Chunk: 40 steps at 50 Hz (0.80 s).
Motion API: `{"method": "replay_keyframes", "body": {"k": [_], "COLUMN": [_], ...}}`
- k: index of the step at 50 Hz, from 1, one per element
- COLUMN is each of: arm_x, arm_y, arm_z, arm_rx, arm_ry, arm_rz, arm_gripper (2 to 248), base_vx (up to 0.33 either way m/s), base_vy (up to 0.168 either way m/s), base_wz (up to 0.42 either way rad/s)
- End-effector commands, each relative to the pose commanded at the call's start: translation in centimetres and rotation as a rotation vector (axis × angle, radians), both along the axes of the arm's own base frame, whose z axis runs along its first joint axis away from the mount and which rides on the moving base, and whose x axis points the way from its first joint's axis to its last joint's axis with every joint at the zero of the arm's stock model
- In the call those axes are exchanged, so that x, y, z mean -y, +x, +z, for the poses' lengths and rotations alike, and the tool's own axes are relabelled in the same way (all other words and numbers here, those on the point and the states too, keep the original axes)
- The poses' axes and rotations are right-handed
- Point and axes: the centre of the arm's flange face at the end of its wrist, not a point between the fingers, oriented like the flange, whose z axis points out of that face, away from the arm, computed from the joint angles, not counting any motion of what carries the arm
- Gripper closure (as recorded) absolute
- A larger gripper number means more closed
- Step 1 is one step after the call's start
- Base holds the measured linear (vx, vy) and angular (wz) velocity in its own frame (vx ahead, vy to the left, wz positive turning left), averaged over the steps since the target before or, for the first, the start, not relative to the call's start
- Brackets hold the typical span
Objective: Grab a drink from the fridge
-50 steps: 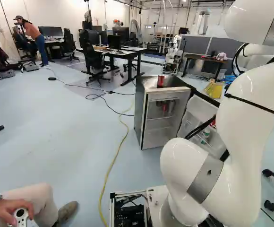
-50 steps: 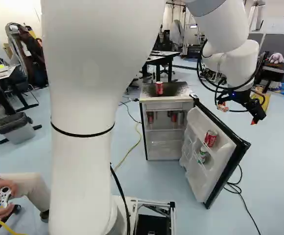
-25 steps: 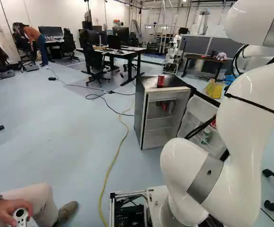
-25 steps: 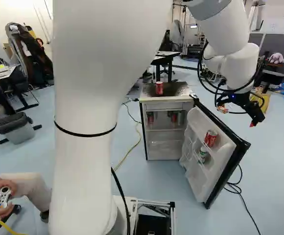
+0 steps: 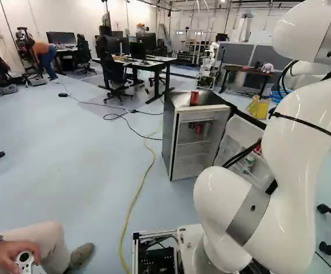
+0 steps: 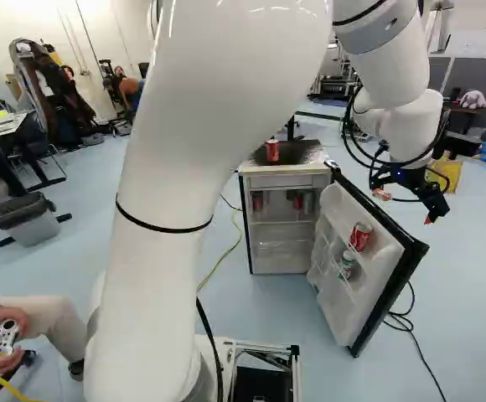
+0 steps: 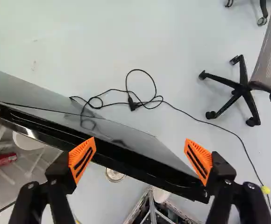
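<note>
The fridge (image 5: 169,137) is found with its door (image 6: 335,314) swung wide, by which access to both shelves and door racks is given. The drinks are located as follows: a red can (image 6: 360,237) and a green can (image 6: 346,264) are carried in the door racks, presumably kept from falling by the rack fronts; further cans (image 6: 298,201) are seen on the upper shelf inside; one top can (image 6: 272,151) is stood on the fridge's roof (not, strictly, inside it).

The gripper (image 7: 140,160) is noted with its fingers released and spread well apart, nothing being grasped. In the wrist view the door's dark edge is seen to run across beneath the gap between them; whether it is touched cannot be told. The wide spread is judged suitable for a can to be received (none is lined up).

The step in hand is assessed as the approach, no drink having been secured. A move round to the rack side of the door appears to be required. Should the edge be knocked, the door might be swung and the cans shaken loose.
</note>
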Motion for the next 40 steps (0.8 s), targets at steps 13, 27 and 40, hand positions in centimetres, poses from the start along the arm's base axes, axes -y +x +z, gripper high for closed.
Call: {"method": "replay_keyframes", "body": {"k": [13,27,40], "arm_x": [0.8,1.4,1.8], "arm_y": [0.5,1.0,1.4], "arm_z": [-0.1,-0.3,-0.5], "arm_rx": [0.003,0.011,0.02], "arm_ry": [-0.004,0.028,0.071], "arm_rz": [-0.001,-0.021,-0.046], "arm_gripper": [3,3,3], "base_vx": [0.0,0.0,0.0], "base_vy": [0.0,0.0,0.0], "base_wz": [0.0,0.0,0.0]}}
